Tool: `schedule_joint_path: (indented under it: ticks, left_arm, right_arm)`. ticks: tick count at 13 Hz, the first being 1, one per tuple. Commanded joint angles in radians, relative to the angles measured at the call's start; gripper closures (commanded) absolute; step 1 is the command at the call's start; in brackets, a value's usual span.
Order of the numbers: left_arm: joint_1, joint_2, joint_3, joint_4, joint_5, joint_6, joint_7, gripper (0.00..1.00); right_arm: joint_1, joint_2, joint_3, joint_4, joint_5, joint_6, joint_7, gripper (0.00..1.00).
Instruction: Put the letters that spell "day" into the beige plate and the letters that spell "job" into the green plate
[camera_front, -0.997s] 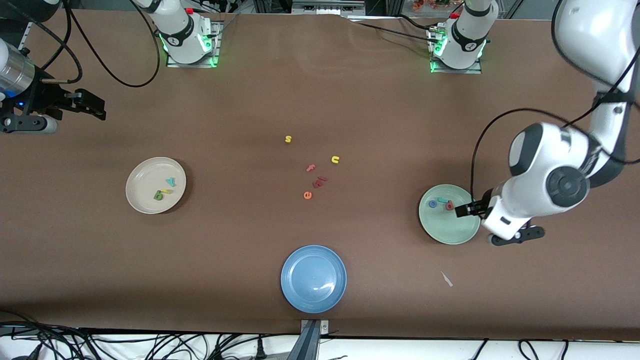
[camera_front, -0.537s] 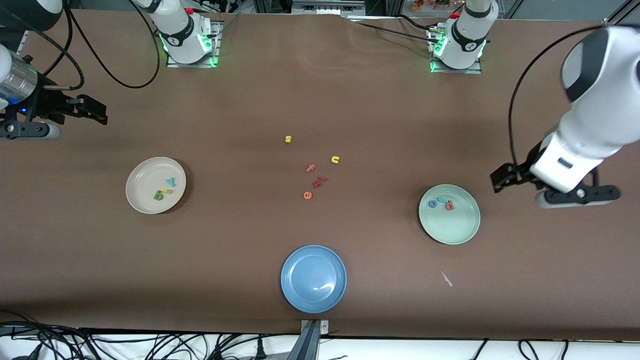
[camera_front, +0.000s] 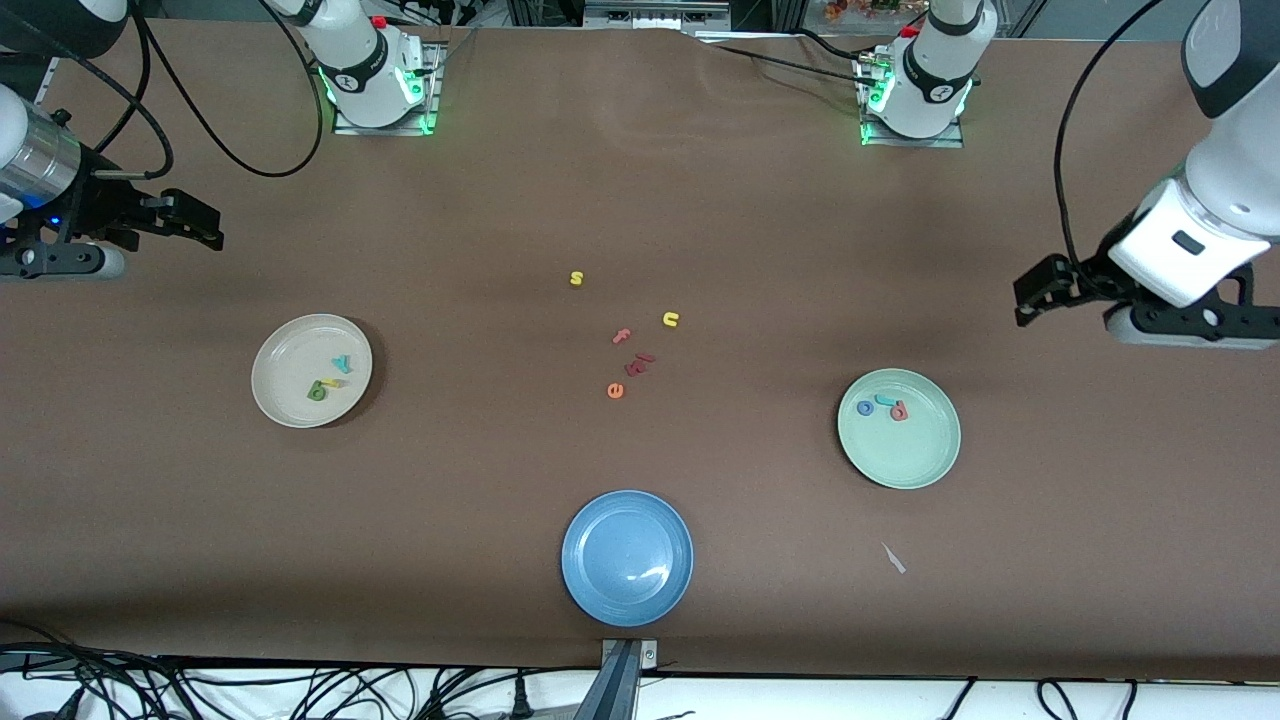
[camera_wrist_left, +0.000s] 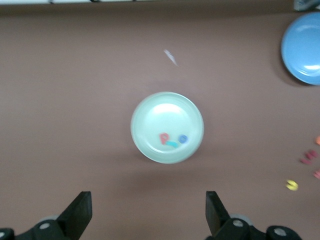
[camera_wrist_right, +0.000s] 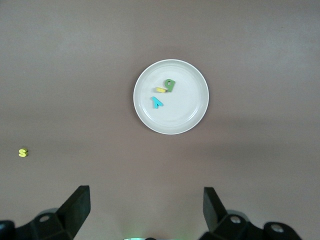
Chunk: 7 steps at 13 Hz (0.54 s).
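Note:
The beige plate (camera_front: 285, 385) lies toward the right arm's end of the table. In it are the green letter (camera_front: 317, 391), the yellow looped letter (camera_front: 332, 382) and the teal "y" (camera_front: 342, 364). The green plate (camera_front: 905, 455) lies toward the left arm's end and holds the blue "o" (camera_front: 865, 408), the teal "j" (camera_front: 885, 400) and the red "b" (camera_front: 899, 411). My left gripper (camera_front: 1028, 295) hangs open and empty over bare table beside the green plate (camera_wrist_left: 167, 110). My right gripper (camera_front: 212, 228) is open and empty over bare table near the beige plate (camera_wrist_right: 172, 120).
An empty blue plate (camera_front: 627, 557) sits near the front edge. Mid-table lie loose letters: a yellow "s" (camera_front: 576, 278), a yellow "u" (camera_front: 670, 319), a pink "f" (camera_front: 622, 336), dark red pieces (camera_front: 638, 363) and an orange "e" (camera_front: 615, 391). A white scrap (camera_front: 893, 558) lies near the green plate.
The left gripper has risen off the green plate and drawn back toward its own end of the table. The right gripper has shifted only slightly. All letters stay put.

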<state>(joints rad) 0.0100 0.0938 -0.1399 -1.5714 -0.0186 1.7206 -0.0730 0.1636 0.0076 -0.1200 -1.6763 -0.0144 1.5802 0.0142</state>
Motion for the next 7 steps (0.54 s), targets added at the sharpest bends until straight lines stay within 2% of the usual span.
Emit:
schedule_joint_path:
  ticks: [1,7]
  left_arm:
    - [-0.054,-0.124,0.055,-0.142,0.020,0.011,0.093,0.00]
    - [-0.044,-0.106,0.072,-0.119,0.029,-0.038,0.091,0.00]
  right_arm:
    - [-0.006,0.009,-0.001,0.024,0.021,-0.011,0.004,0.00]
    - [-0.006,0.009,-0.001,0.024,0.021,-0.016,0.004,0.00]
